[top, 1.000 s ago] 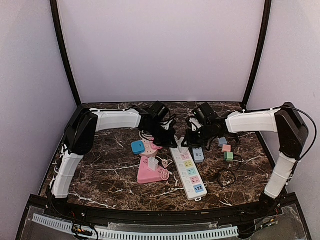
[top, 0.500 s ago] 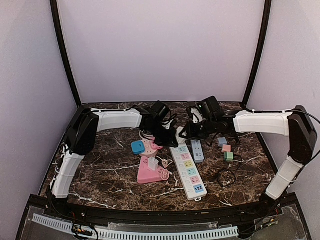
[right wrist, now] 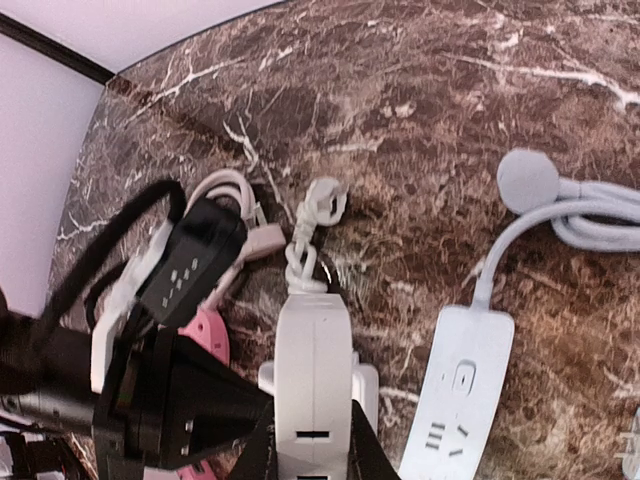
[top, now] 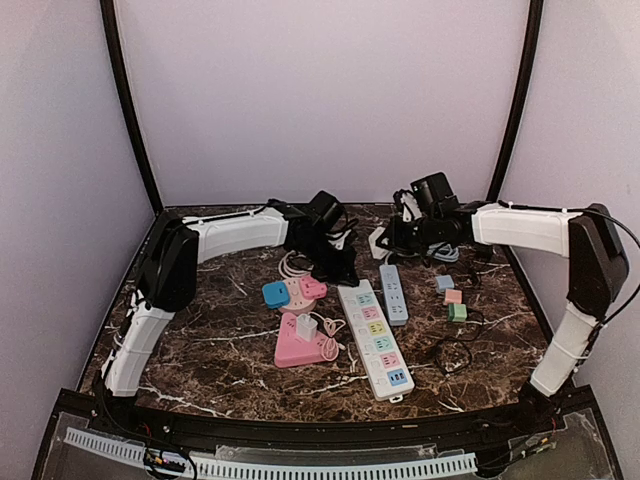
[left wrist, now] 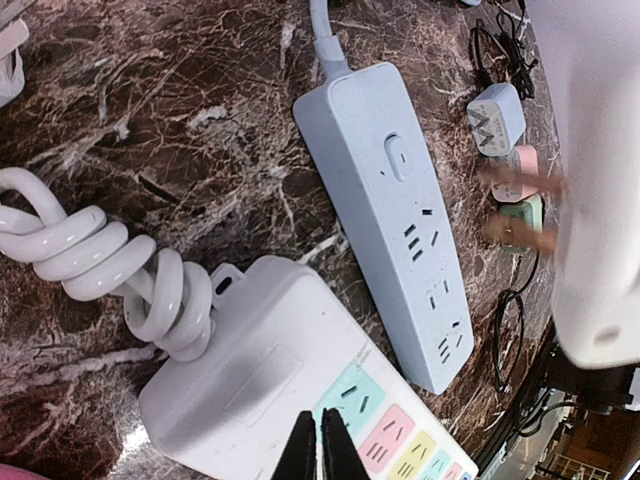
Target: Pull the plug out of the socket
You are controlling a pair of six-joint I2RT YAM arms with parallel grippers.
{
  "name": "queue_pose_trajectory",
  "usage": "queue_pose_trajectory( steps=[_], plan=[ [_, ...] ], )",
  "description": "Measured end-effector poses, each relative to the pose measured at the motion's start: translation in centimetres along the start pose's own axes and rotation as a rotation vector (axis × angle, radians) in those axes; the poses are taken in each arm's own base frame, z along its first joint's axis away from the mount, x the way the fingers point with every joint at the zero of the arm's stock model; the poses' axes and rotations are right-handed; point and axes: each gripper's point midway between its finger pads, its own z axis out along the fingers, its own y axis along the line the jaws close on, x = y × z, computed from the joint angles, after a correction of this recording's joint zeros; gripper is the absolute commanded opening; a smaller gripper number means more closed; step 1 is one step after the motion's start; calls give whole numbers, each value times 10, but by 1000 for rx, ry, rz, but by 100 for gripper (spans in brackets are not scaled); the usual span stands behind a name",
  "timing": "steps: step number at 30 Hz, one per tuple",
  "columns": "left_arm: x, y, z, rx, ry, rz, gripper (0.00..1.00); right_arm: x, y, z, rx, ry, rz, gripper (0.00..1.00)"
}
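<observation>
The socket is a long white power strip [top: 372, 335] with coloured outlets. My left gripper [top: 341, 272] is shut with nothing in it. In the left wrist view its tips [left wrist: 320, 445] sit on the strip's plain upper end [left wrist: 240, 370], beside the teal outlet. My right gripper [top: 388, 241] is shut on a white plug [top: 377, 243] and holds it above the table, behind the strip. The right wrist view shows the plug [right wrist: 313, 370] clamped between both fingers [right wrist: 262, 455], with the strip's looped white cord lying on the table beyond it. The strip's end [right wrist: 366, 386] lies below the plug.
A pale blue power strip [top: 393, 293] lies right of the white one. A pink triangular socket [top: 300, 347] carries a white plug [top: 306, 327]. A blue adapter [top: 275, 293], small coloured cubes [top: 455, 298], a black cable [top: 455, 352] and coiled white cord [left wrist: 110, 265] lie around.
My right gripper has risen and moved back from the white strip's upper end, with the white plug in it. My left gripper has stayed on the strip.
</observation>
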Motion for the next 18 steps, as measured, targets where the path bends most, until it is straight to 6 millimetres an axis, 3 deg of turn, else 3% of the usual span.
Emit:
queue_pose_trajectory(
  steps=[4,8,13,18],
  plan=[
    [0,-4,-11,-12,-9,17,5,-32,1,18,-16,-36,7,6],
    [10,-4,-36,-35,-23,21,5,-56,7,47,-55,-41,7,7],
    [30,3,-72,-56,-59,7,5,-74,11,83,-102,-35,14,8],
    [50,27,-95,-95,-92,-39,6,-84,5,113,-137,-18,35,8]
  ],
)
